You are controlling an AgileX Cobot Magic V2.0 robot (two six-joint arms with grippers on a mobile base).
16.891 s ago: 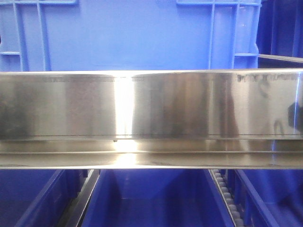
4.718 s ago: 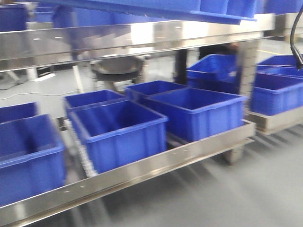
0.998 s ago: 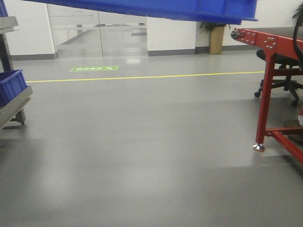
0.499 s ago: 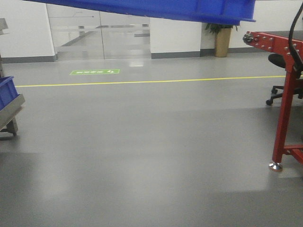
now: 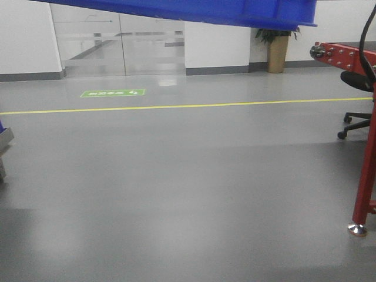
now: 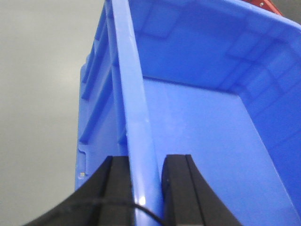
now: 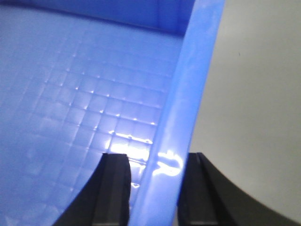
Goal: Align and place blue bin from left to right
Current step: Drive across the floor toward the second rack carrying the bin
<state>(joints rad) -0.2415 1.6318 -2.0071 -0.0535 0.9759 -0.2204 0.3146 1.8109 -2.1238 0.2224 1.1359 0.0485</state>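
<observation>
DESK: Where is the bin in this one?

OPERATOR: Aloft. The blue bin (image 5: 194, 12) hangs across the top of my front view, carried between both arms over the grey floor (image 5: 176, 194). My left claw (image 6: 143, 162) pinches one side wall's rim, a finger on either face, and my right claw (image 7: 155, 160) is clamped the same way on the opposite rim.

DESK: And the step?

OPERATOR: Transit, by my reading. A red frame (image 5: 367, 147) stands at right, but no landing spot is in sight. Next I'd need to bring the target row into view, square the bin to it, then lower it level — both arms together
</observation>
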